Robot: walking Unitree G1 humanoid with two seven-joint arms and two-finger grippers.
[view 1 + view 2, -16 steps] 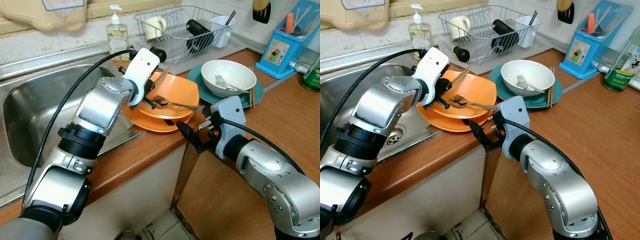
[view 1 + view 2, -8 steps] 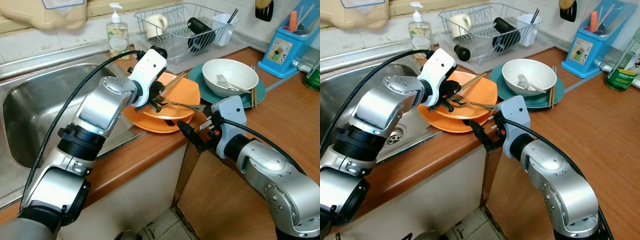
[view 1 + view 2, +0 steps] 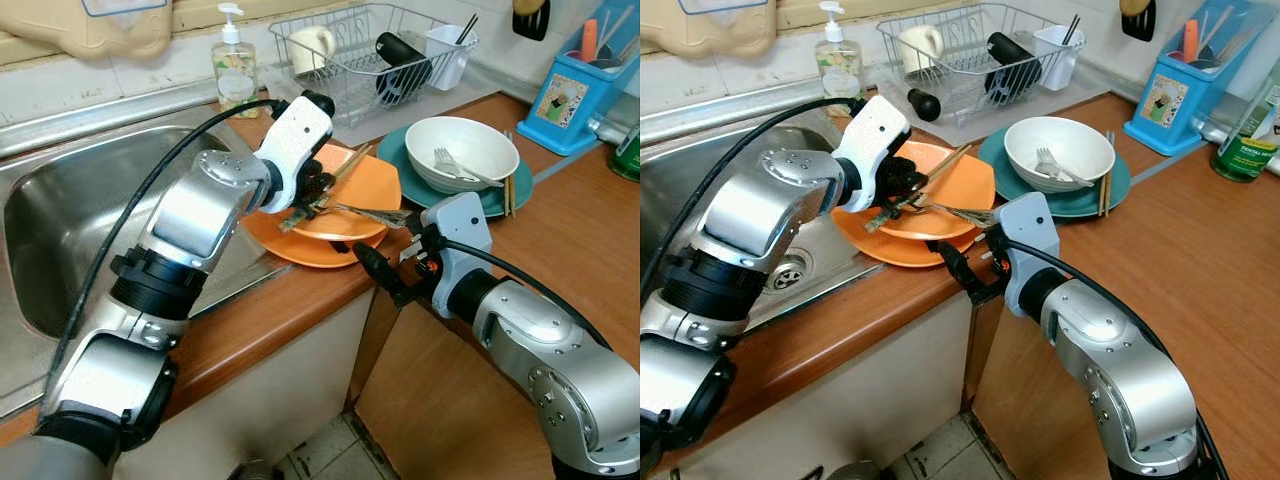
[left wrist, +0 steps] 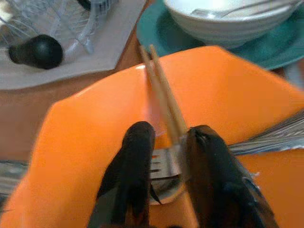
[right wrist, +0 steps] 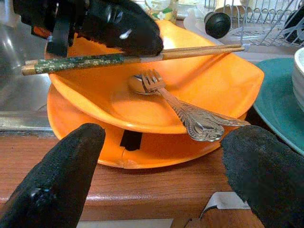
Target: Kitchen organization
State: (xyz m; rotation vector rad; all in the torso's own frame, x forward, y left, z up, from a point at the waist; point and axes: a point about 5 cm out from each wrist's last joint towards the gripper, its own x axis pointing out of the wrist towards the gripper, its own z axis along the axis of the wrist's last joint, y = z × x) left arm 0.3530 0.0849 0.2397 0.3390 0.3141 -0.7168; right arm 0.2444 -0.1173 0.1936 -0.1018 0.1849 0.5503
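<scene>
Kitchen tabletop of brown wood, with a steel sink at nine o'clock and a wire dish rack at twelve. At the centre sit two stacked orange plates. The left gripper hangs over the upper plate, its fingers open around a pair of chopsticks, which lie level just above the plate. Beneath them on the same plate rest a fork and what looks like one spoon. The right gripper waits at the tabletop edge at five o'clock of the plates, its fingers wide apart and holding nothing.

To do this step well, both chopsticks should probably be lifted straight up and kept level, so neither slides out or drags the fork.

At two o'clock, one white bowl with another fork sits on one teal plate, a second chopstick pair beside it.
</scene>
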